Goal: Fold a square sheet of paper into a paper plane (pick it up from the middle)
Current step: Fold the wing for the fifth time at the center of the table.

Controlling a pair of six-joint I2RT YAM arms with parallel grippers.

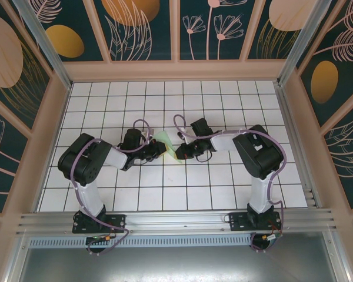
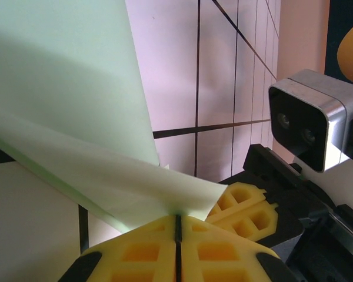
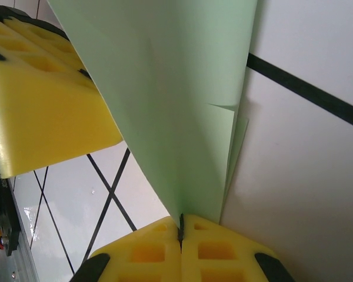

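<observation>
Left wrist cam first: the left fingers (image 2: 169, 234) are pressed together with no gap I can see, pinching the edge of the paper (image 2: 76, 88), one pale mint-green piece that's already partly folded. From that pinch it fans up and off to the left of the fingers. Just to the right of them, nearly touching, sit the yellow pads of the right fingers (image 2: 247, 208).

Right wrist cam, same deal: right fingers (image 3: 175, 234) clamped on the paper (image 3: 176, 88). It narrows down into the pinch and rises straight ahead of the fingers, with a small folded flap showing along its right edge. The left arm's yellow pad (image 3: 41, 111) is up and to the left, right against the sheet.

From the top cam, the paper (image 1: 166, 147) is a small sliver held between the two sets of fingers, down at the counter (image 1: 223, 182). Its long axis looks like it runs slantwise across the gap, though it's too small there to be sure.

So neither arm is nearer; both have it. My guess is the next move depends on that long axis running out ahead of the right fingers, so a crease gets worked along it.

Count: one paper, two arms, two finger pairs, both closed on it.
</observation>
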